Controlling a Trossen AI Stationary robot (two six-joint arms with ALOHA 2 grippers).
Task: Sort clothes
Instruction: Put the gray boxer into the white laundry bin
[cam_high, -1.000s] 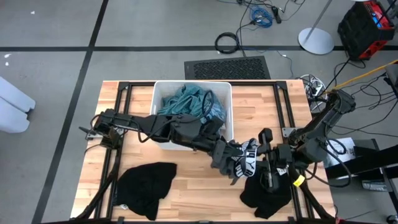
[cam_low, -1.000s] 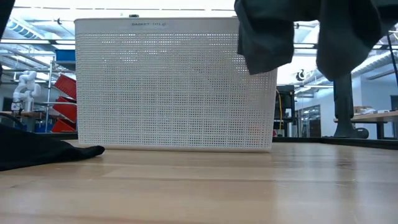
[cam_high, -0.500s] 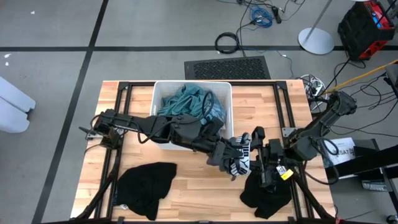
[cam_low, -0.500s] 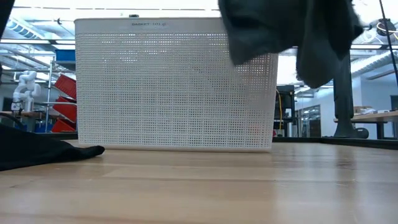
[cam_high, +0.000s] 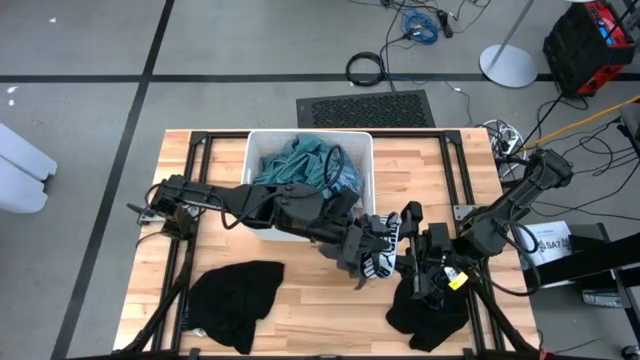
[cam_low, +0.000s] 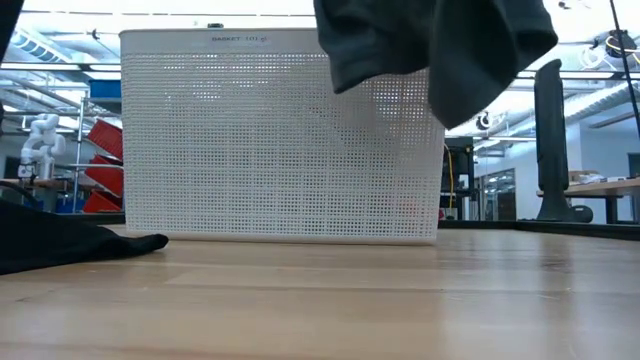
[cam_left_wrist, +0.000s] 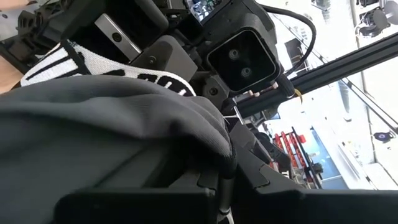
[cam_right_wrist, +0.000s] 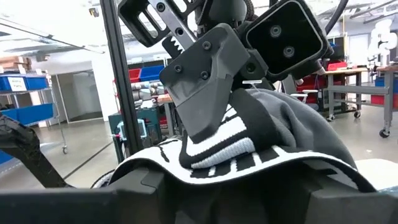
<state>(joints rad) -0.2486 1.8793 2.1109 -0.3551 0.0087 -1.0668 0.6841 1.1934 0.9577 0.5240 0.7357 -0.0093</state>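
Clothes: a dark grey garment (cam_high: 372, 250) with a black-and-white patterned band is held up above the worktop (cam_high: 320, 300), toward 4 o'clock from the worktop's middle, between the two arms.
Same garment, low view: it hangs (cam_low: 430, 40) in front of the bin's upper right part, clear of the worktop surface.
Left end effector (cam_high: 362, 252): pinched shut on the dark grey garment; the arm reaches across from 9 o'clock, passing over the bin's near edge.
Right end effector (cam_high: 412, 262): just beside the garment's patterned band; its fingers are partly open; whether they are closing, I cannot tell.
Bin (cam_high: 258, 150): white perforated plastic, at 12 o'clock on the worktop, holding teal clothes (cam_high: 292, 165) and a bit of light blue fabric (cam_high: 345, 180).
Black garment, left (cam_high: 235, 300): lying crumpled at 7 o'clock on the worktop, well apart from the end effectors.
Black garment, right (cam_high: 425, 318): lying at 5 o'clock, beneath the right end effector.
Left wrist view: grey cloth (cam_left_wrist: 112, 124) fills the foreground, the striped band (cam_left_wrist: 74, 65) beyond it.
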